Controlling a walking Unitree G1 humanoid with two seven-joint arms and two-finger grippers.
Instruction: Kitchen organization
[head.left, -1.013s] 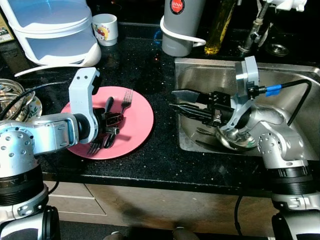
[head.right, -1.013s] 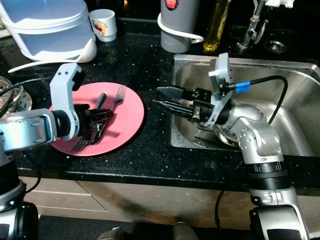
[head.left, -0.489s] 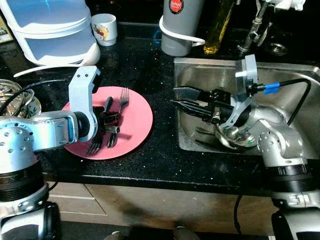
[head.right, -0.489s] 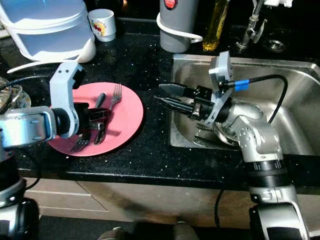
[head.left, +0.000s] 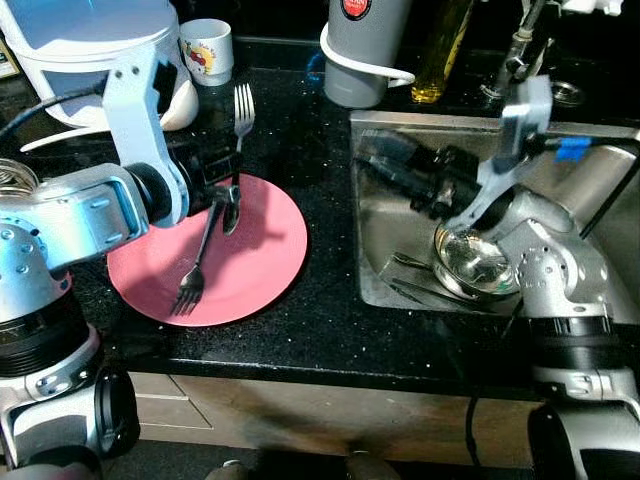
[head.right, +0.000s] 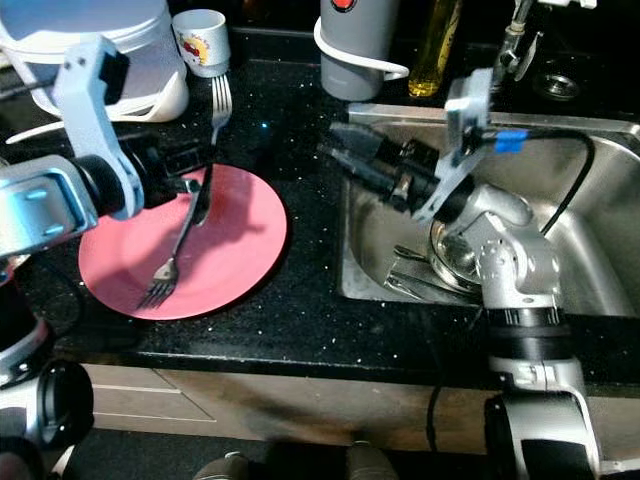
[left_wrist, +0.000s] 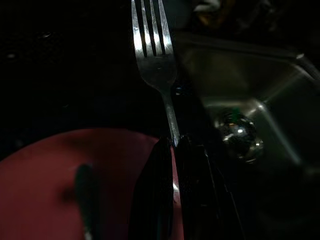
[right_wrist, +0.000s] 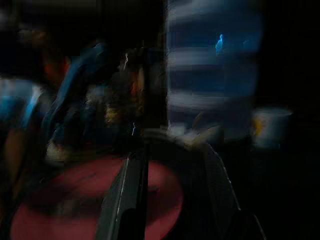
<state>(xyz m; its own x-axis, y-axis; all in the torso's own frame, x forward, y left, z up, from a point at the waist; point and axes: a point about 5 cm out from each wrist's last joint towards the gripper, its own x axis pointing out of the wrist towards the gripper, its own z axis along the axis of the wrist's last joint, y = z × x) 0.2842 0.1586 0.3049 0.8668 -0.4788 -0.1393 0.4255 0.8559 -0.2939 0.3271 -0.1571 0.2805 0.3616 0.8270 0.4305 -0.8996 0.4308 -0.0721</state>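
My left gripper is raised above the pink plate and shut on a silver fork. It grips the handle, and the tines point up toward the back of the black counter. In the left wrist view the fork rises straight out from between the closed fingertips. A second fork lies on the plate. My right gripper hovers, blurred, over the left rim of the steel sink. Its fingers stand apart with nothing between them.
In the sink lie a steel bowl and loose cutlery. Along the back stand a white appliance, a white mug, a grey canister, an oil bottle and the tap. A glass dish sits far left.
My left gripper has lifted one fork off the plate, up and toward the back, leaving the other fork there. The right gripper has shifted above the sink toward its back-left corner.
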